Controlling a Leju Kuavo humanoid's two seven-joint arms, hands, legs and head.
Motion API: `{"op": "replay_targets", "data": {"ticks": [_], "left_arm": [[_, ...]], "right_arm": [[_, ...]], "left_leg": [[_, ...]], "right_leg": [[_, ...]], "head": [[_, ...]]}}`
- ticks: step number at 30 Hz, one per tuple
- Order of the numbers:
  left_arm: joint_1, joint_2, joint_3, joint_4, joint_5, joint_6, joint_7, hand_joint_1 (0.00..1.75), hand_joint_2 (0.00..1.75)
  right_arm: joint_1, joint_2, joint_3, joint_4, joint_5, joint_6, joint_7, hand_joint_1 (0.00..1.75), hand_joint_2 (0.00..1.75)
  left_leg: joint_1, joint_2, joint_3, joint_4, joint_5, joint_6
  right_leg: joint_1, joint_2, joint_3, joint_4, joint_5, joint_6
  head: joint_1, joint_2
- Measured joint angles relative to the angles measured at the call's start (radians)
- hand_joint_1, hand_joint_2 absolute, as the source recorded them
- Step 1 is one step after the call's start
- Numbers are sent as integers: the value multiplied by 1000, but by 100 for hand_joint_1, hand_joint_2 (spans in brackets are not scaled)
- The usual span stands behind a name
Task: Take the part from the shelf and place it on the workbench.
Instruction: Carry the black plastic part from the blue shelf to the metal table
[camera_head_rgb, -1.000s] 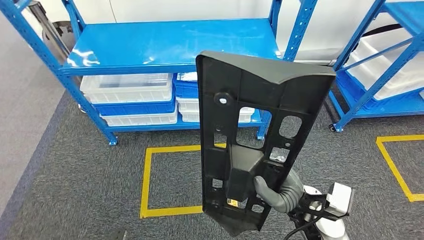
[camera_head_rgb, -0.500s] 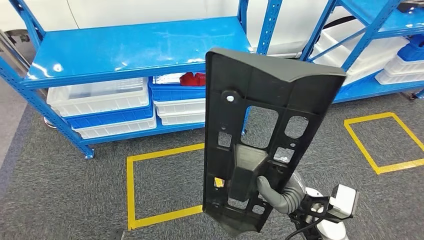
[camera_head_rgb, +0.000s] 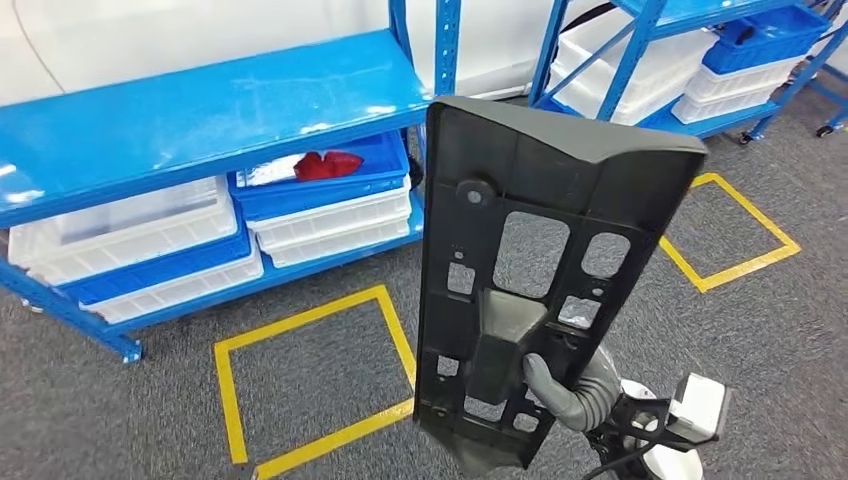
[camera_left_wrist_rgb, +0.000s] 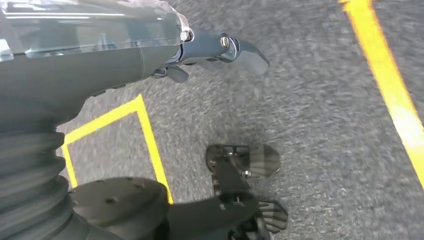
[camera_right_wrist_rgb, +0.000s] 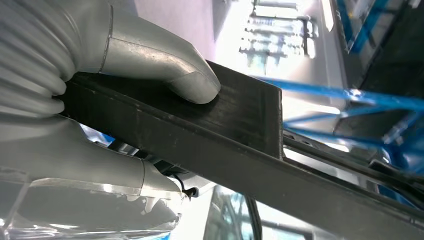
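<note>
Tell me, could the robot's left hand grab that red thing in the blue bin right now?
Probably not. The left hand hangs low over the grey floor, holding nothing. The red thing lies in a blue bin tucked under the blue shelf board, which looks well beyond that arm's reach.

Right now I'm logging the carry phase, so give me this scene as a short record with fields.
held part: black plastic panel, upright, cutouts through it
right hand: grips the panel near its lower end
left hand: holds nothing, hanging over the grey carpet
nearby: blue shelf with white and blue bins
floor marks: yellow taped square
workbench: not seen
</note>
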Motion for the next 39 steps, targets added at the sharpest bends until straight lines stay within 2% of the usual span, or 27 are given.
{"op": "replay_targets", "data": {"ticks": [2,3,4,5,6,8,10,12,13,15,17,18,19,20,21,23,25,26,28,30,32,33,34,35,36,38,39], "left_arm": [[7,0,0,0,3,1,-2,0,175],[12,1,0,0,6,2,-3,0,175],[15,1,1,0,8,2,-4,0,175],[18,1,1,0,10,2,-6,0,175],[19,2,1,0,14,3,-8,0,175],[21,5,2,0,22,6,-16,0,175],[25,8,4,0,28,9,-24,0,175],[27,12,4,0,28,9,-28,0,175],[26,15,5,0,25,8,-30,0,175],[23,18,3,0,15,1,-36,0,175],[22,22,0,0,4,-7,-42,0,175],[22,23,-1,0,-1,-9,-44,0,175],[21,24,-3,0,-4,-10,-45,0,175],[20,25,-5,0,-5,-9,-45,0,175],[17,25,-7,0,-6,-8,-45,0,175],[10,25,-12,0,-7,-7,-45,0,175],[4,27,-17,0,-8,-6,-45,0,175],[3,28,-18,0,-8,-6,-45,0,175],[0,29,-21,0,-8,-6,-45,0,175],[-3,31,-23,0,-8,-4,-47,0,175],[-2,33,-23,0,-3,0,-49,0,175],[0,35,-23,0,1,3,-49,0,175],[2,36,-23,0,5,6,-48,0,175],[4,38,-22,0,9,10,-46,0,175],[7,41,-22,0,11,14,-42,0,175],[13,47,-22,0,12,20,-31,0,175],[18,49,-22,0,12,23,-27,0,175]], "right_arm": [[13,1,-1,-6,-6,4,2,175,175],[21,1,-1,-7,-7,7,3,175,175],[30,1,-1,-7,-8,10,3,175,175],[36,1,-1,-8,-8,12,3,175,175],[41,1,-1,-8,-9,15,2,175,175],[44,0,-1,-9,-17,24,-7,175,175],[45,0,0,-7,-24,33,-24,175,175],[52,0,0,-6,-24,34,-40,175,175],[58,0,-1,-6,-23,33,-45,175,175],[70,-1,-2,-7,-23,31,-51,175,175],[82,-2,-4,-8,-24,33,-57,175,175],[89,-3,-6,-9,-24,35,-59,175,175],[97,-4,-9,-9,-25,37,-62,175,175],[103,-6,-11,-9,-25,39,-64,175,175],[108,-7,-14,-10,-26,41,-66,175,175],[115,-9,-20,-15,-27,46,-69,175,175],[118,-10,-24,-22,-28,50,-72,175,175],[120,-10,-26,-24,-28,51,-73,175,175],[126,-10,-30,-27,-29,52,-74,175,175],[130,-11,-32,-31,-31,53,-75,175,175],[131,-10,-33,-32,-34,58,-77,175,175],[131,-9,-34,-31,-35,62,-77,175,175],[131,-8,-34,-28,-36,66,-77,175,175],[131,-8,-34,-25,-36,69,-77,175,175],[129,-7,-34,-21,-36,71,-78,175,175],[125,-5,-34,-12,-38,72,-81,175,175],[122,-3,-34,-7,-40,72,-84,175,175]], "left_leg": [[4,-44,-59,136,-66,-5],[5,-51,-86,192,-84,-8],[6,-54,-99,217,-82,-10],[8,-55,-94,199,-59,-11],[10,-61,-72,145,-21,-12],[19,-106,-16,13,39,-13],[23,-144,8,-46,50,-7],[20,-134,9,-48,50,6],[20,-123,11,-51,53,13],[20,-98,13,-58,58,26],[15,-71,13,-59,56,33],[13,-57,13,-59,55,34],[11,-43,13,-59,54,35],[9,-29,14,-59,52,35],[8,-17,16,-59,50,34],[3,4,22,-59,45,31],[0,22,26,-59,40,23],[-1,32,28,-61,38,18],[-1,43,36,-63,33,9],[0,7,23,-22,1,1],[3,-43,-31,97,-62,-3],[3,-52,-65,165,-88,-4],[3,-55,-88,208,-95,-5],[4,-56,-97,215,-82,-6],[5,-58,-86,180,-48,-7],[11,-90,-34,48,30,-7],[14,-112,-12,-6,50,-6]], "right_leg": [[0,24,0,0,1,-5],[-1,37,0,0,1,-5],[-1,52,0,2,0,-5],[-2,66,0,4,0,-4],[-4,81,0,8,-2,-1],[-5,108,-5,22,-8,9],[-6,131,-17,33,-10,23],[-10,149,-25,32,-5,36],[-10,139,-28,36,-7,42],[-9,86,-56,92,-41,52],[-9,37,-119,223,-106,57],[-10,30,-149,285,-129,59],[-10,27,-164,317,-134,59],[-9,25,-157,307,-120,56],[-8,21,-130,259,-92,52],[2,-18,-51,115,-37,34],[15,-50,-12,37,-21,17],[20,-50,-11,32,-23,12],[17,-27,-10,22,-18,5],[8,-5,-2,8,-11,-4],[3,18,1,4,-9,-10],[3,31,2,4,-9,-11],[3,45,2,5,-9,-11],[2,60,3,6,-10,-10],[2,74,5,8,-12,-9],[0,102,7,16,-18,-1],[0,114,4,23,-21,4]], "head": [[0,0],[0,0],[0,0],[0,0],[0,0],[0,0],[0,0],[0,0],[0,0],[0,0],[0,0],[0,0],[0,0],[0,0],[0,0],[0,0],[0,0],[0,0],[0,0],[0,0],[0,0],[0,0],[0,0],[0,0],[0,0],[0,0],[0,0]]}}
